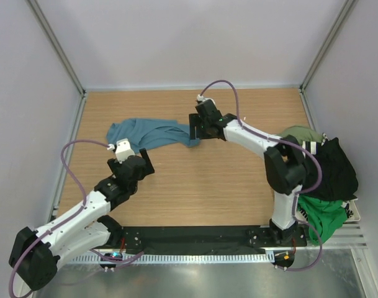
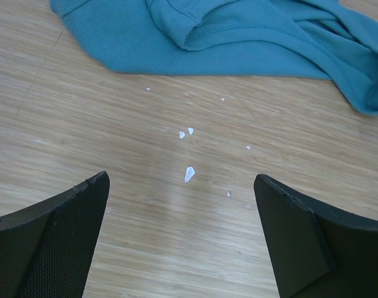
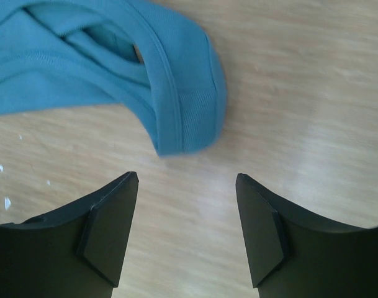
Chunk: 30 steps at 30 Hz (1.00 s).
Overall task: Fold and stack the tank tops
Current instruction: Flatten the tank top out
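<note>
Wide and empty, left gripper [image 2: 182, 180] and right gripper [image 3: 187, 177]. Cropped in wrist views, teal tank top [image 1: 145, 132]; half behind right arm [image 1: 257, 139], heaped tops [image 1: 337, 169].

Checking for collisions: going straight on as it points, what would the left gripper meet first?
Probably the teal tank top, beyond the white flecks; depth is unclear.
</note>
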Tool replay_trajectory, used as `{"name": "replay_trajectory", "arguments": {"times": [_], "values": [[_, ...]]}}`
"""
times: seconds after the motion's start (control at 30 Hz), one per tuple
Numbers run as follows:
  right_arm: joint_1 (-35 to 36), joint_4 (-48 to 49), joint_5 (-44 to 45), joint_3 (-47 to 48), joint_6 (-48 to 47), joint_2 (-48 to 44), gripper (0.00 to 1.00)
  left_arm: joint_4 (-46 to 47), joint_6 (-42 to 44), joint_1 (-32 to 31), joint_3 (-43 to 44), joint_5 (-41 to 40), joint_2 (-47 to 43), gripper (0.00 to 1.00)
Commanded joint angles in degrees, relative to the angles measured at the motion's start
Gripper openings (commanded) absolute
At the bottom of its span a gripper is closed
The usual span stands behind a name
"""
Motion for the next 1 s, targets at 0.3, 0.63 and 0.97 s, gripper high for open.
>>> {"name": "replay_trajectory", "arguments": {"times": [0.3, 0.63, 0.97], "values": [[-0.2, -7.1, 2.2, 20.2, 3.2, 21.0, 0.38, 0.6, 0.5, 0.4, -4.0, -3.3, -11.6, 1.0], [-4.9, -1.2, 7.2, 0.1, 5.9, 6.8, 0.01, 0.8, 0.9, 0.4, -3.9, -4.9, -10.2, 0.99], [-8.3, -1.3, 8.5, -7.3, 0.1, -5.0, 0.67, 1.4, 0.8, 0.5, -4.8, -6.7, -11.4, 1.0]]}}
